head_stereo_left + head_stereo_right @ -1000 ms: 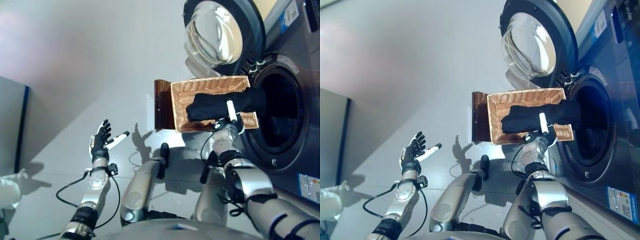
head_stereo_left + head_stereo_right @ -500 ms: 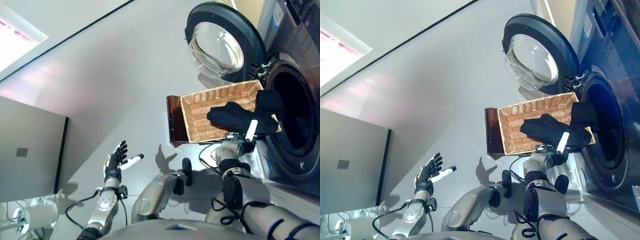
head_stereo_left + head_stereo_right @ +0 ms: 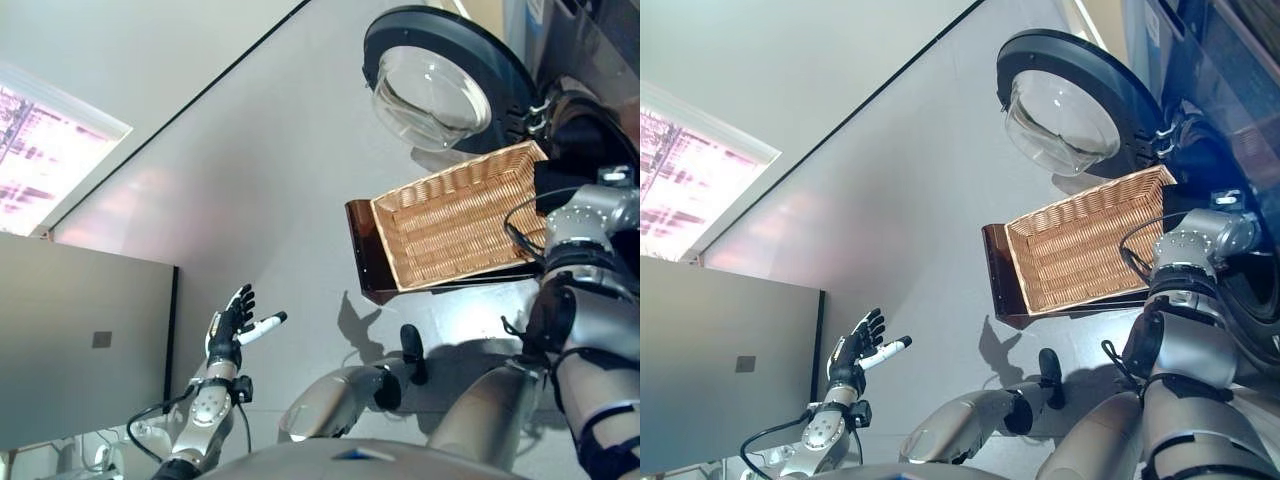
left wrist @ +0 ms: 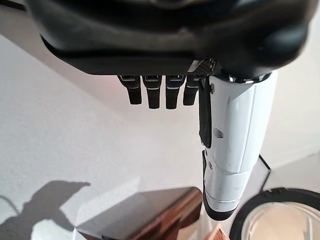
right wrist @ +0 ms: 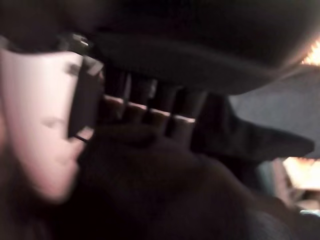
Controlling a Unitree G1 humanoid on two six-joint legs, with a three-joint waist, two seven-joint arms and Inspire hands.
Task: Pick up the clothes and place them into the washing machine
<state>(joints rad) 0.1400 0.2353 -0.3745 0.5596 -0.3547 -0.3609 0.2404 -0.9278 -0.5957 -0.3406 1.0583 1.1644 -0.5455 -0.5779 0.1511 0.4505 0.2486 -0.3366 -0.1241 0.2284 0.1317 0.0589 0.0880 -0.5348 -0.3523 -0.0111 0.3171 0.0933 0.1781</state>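
Clothes (image 5: 165, 195) sit dark against the right hand (image 5: 145, 107), grip unreadable; loosely held, they could drop outside the washing machine (image 3: 600, 130); left hand (image 3: 230, 322) spread, idle

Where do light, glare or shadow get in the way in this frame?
Right wrist view: very dim, the right hand hardly separates from the black cloth. Left eye view: a bright window, glare on the door glass, and the robot's body shadowing the floor. Left wrist view: the left hand evenly lit.
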